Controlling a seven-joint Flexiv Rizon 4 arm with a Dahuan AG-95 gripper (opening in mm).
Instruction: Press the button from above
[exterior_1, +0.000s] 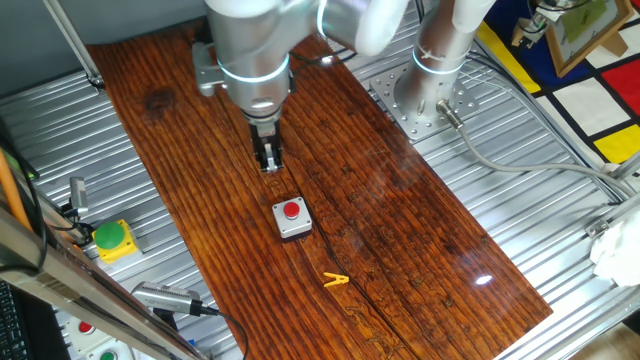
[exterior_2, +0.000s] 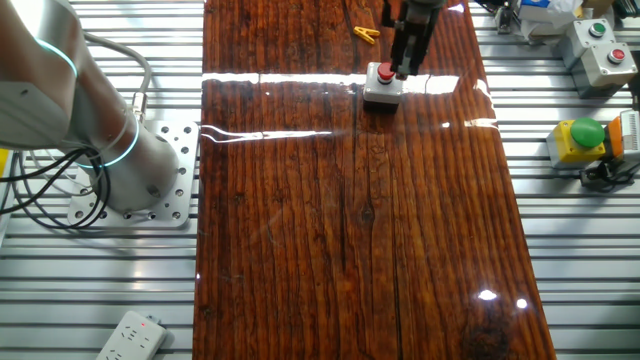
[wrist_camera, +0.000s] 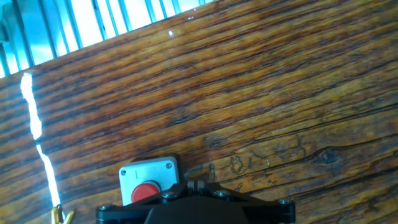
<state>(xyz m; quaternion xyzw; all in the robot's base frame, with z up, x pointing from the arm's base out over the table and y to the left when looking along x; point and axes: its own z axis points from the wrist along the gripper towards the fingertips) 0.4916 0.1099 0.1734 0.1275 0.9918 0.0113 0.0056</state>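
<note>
The small red button sits in a square light-grey box near the middle of the wooden board. It also shows in the other fixed view and in the hand view, low and left. My gripper points down above the board, just beyond the box on the arm's side and higher than the button. In the hand view the fingertips touch each other, empty, to the right of the box. In the other fixed view the gripper overlaps the box's edge.
A yellow clip lies on the board past the box. A green dome button on a yellow box and a white panel with small buttons stand off the board on the metal table. The arm's base is bolted beside the board.
</note>
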